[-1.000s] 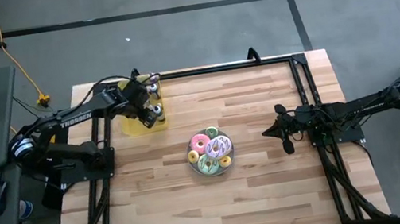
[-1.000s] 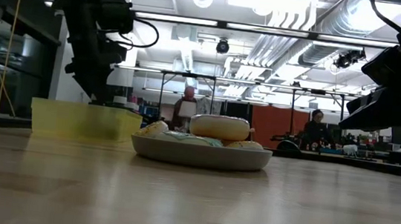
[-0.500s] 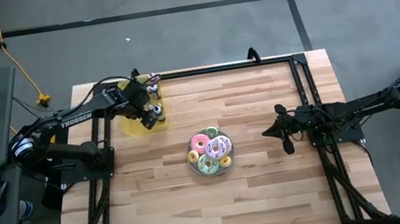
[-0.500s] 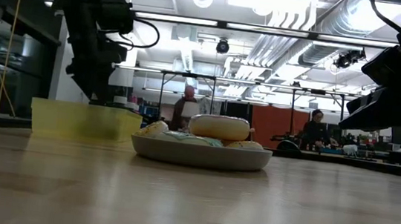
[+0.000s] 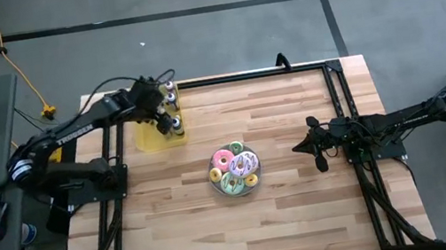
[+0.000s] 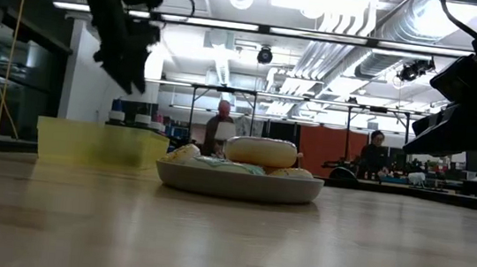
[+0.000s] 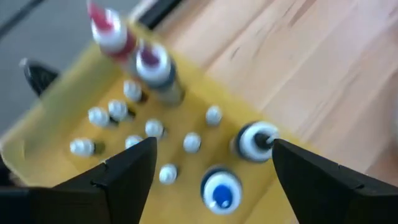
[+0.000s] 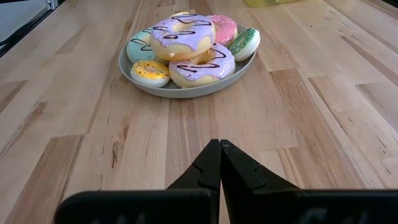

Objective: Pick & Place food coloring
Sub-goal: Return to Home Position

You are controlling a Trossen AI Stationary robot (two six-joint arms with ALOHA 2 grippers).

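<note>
Several tiny food coloring bottles (image 7: 186, 143) stand upright on their bases in a yellow tray (image 5: 150, 138) at the table's far left. Some have pink caps (image 7: 107, 25), one a blue cap (image 7: 221, 190). My left gripper (image 7: 211, 180) hangs open above the tray (image 6: 95, 143), its fingers wide apart over the bottles and clear of them (image 5: 166, 116). In the low view it (image 6: 130, 67) is well above the tray's rim. My right gripper (image 8: 219, 163) is shut and empty at the table's right side (image 5: 315, 148).
A grey plate of frosted doughnuts (image 5: 214, 180) sits at the table's middle, between the two arms and straight ahead of my right gripper (image 8: 186, 92). Black frame rails (image 5: 242, 75) run along the table's edges. Bare wood lies near the front edge.
My left gripper has risen from just above the yellow tray's rim to well above it, most of the rise in the last half second. A dark-capped bottle now shows standing in the tray below where the fingers were.
</note>
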